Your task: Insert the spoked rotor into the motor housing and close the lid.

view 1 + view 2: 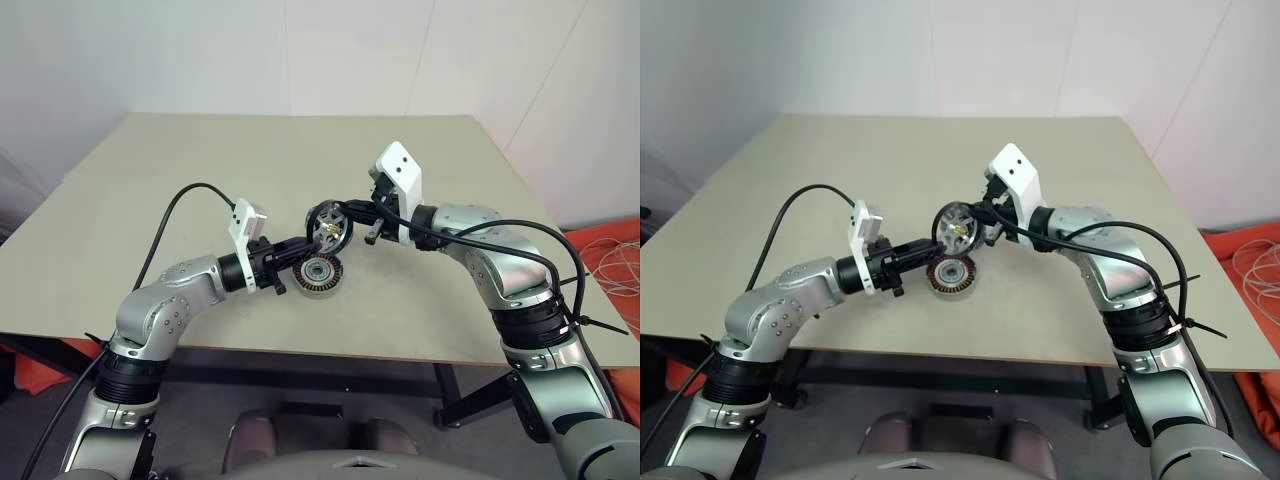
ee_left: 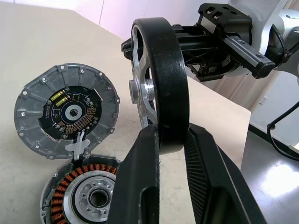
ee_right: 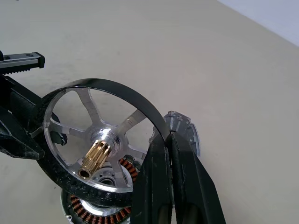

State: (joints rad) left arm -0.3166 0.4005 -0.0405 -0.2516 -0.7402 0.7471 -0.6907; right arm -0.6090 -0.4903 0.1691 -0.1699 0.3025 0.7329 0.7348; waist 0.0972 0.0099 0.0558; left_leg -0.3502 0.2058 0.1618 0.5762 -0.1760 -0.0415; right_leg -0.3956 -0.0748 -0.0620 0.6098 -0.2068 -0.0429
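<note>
Rotor [image 3: 100, 140] up in the air, not in the housing [image 2: 84, 198] yet. Lid [image 2: 67, 109] off, standing on edge beside the housing. Right gripper [image 3: 169, 140] pinching the rim. Left gripper [image 2: 170, 140] around the rim too, pinching its other side. Housing just below. Still to do: drop in, close lid.

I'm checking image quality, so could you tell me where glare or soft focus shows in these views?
Left wrist view: the left gripper's fingers look soft up close, and the floor shows glare. Right wrist view: the spoked rotor is crisp, its brass pinion glinting. Left eye view: even light, soft shadows on the table.
</note>
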